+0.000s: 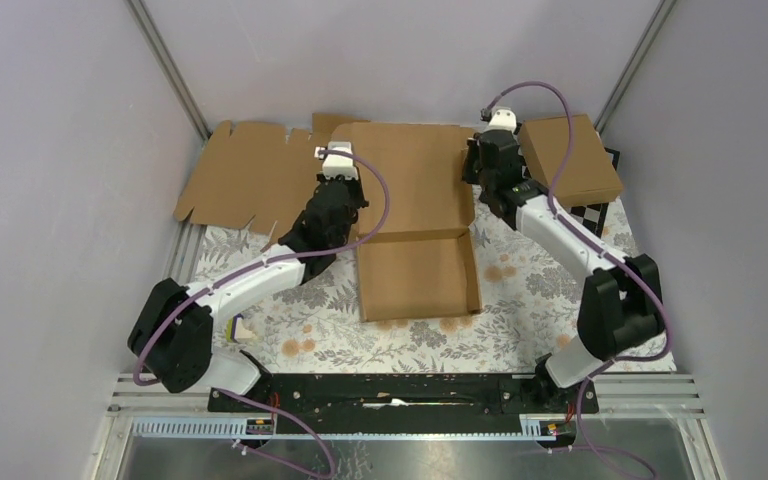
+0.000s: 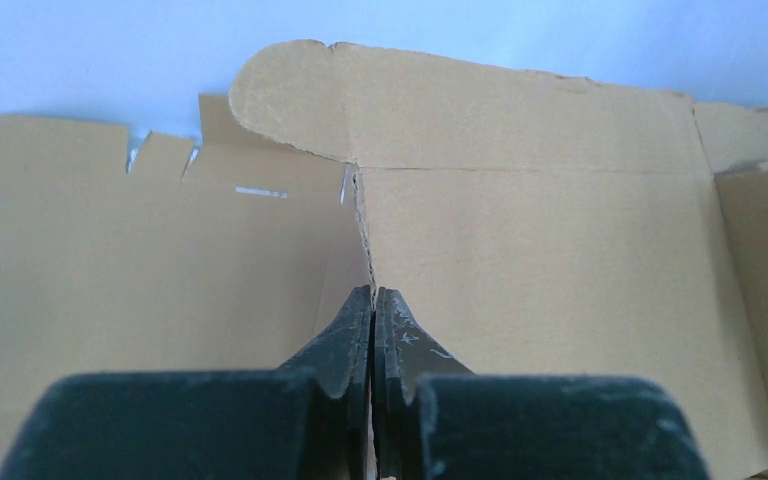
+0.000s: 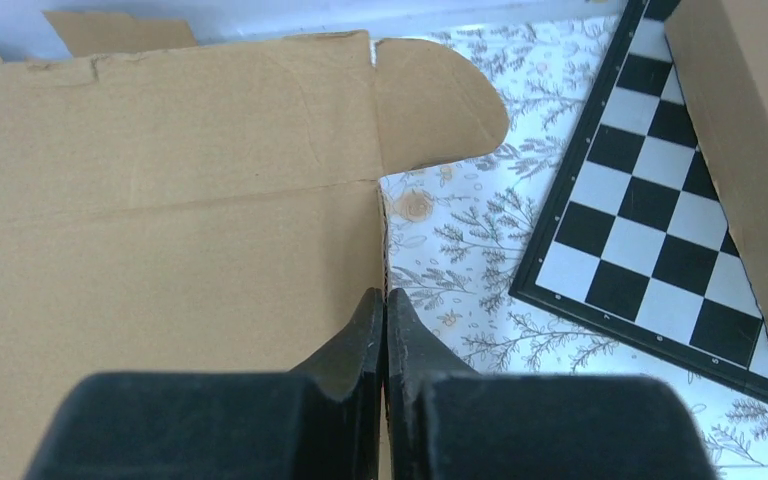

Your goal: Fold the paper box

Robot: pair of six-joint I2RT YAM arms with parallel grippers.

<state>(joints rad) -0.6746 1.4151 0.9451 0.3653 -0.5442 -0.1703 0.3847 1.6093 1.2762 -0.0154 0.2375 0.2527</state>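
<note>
The paper box [image 1: 415,215] lies opened out at the middle of the top view. The left claw [image 2: 372,300] and right claw [image 3: 384,298] are each closed, seemingly pinching a side edge. Both should lift evenly together, creasing along the scored folds without tearing.

A wide flat cardboard sheet [image 1: 245,175] with notched edges lies at the upper left of the top view. At the upper right, a closed brown box [image 1: 570,158] rests on a chessboard [image 1: 592,214]. A floral cloth [image 1: 300,320] covers the table.
</note>
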